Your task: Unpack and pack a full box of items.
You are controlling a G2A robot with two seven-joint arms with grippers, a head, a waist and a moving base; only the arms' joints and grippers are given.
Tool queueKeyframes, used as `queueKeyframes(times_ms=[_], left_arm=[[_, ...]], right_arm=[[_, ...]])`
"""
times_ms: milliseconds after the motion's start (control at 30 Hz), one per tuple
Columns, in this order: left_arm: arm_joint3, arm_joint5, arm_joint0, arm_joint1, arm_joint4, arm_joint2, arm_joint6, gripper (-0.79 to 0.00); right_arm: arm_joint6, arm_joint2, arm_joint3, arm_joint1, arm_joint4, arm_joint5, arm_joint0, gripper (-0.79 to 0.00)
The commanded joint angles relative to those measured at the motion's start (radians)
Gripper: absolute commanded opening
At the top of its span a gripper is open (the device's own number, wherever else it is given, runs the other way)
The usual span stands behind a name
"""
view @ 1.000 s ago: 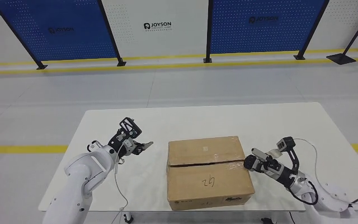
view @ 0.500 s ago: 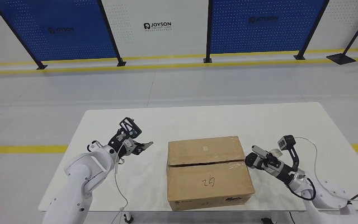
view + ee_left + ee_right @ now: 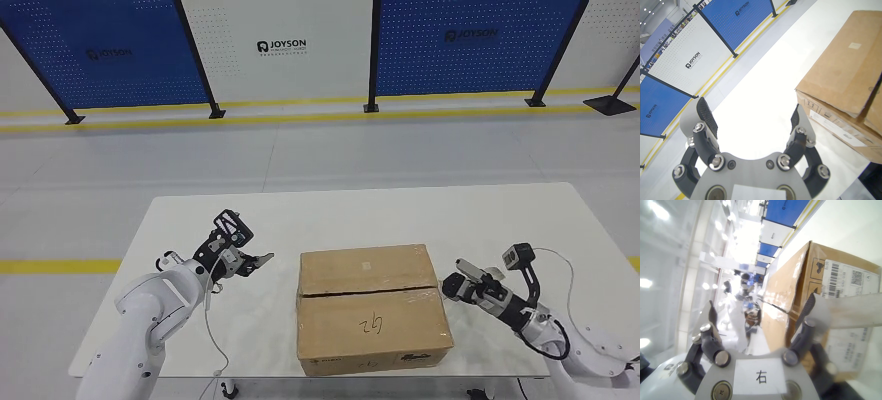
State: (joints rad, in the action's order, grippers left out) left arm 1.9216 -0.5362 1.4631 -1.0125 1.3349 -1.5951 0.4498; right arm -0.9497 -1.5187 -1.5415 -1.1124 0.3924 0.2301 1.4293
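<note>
Box (image 3: 370, 305) shut along its seam: hook right gripper (image 3: 450, 287), spread wide beside it, under flap edge; park left gripper (image 3: 262, 260), also spread and empty, clear.

Wide tabletop (image 3: 275, 300) gap between left hand (image 3: 266, 260) and closed box (image 3: 370, 305); right hand (image 3: 452, 288) just beside box.

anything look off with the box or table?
Nothing is spilled or broken. The box sits closed near the front edge of the table. One top flap lifts slightly at its corner, leaving a dark gap along the seam.
</note>
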Motion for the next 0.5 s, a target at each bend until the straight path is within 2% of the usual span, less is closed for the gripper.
queueKeyframes(times_ms=[0, 200, 467], left_arm=[[0.000, 0.000, 0.000, 0.000, 0.000, 0.000, 0.000, 0.000], [0.000, 0.000, 0.000, 0.000, 0.000, 0.000, 0.000, 0.000], [0.000, 0.000, 0.000, 0.000, 0.000, 0.000, 0.000, 0.000]], right_arm=[[-0.006, 0.010, -0.001, 0.000, 0.006, 0.000, 0.001, 0.000], [-0.046, 0.035, -0.007, -0.001, 0.052, 0.003, 0.003, 0.000], [-0.150, 0.006, -0.037, 0.007, 0.170, -0.014, 0.033, 0.000]])
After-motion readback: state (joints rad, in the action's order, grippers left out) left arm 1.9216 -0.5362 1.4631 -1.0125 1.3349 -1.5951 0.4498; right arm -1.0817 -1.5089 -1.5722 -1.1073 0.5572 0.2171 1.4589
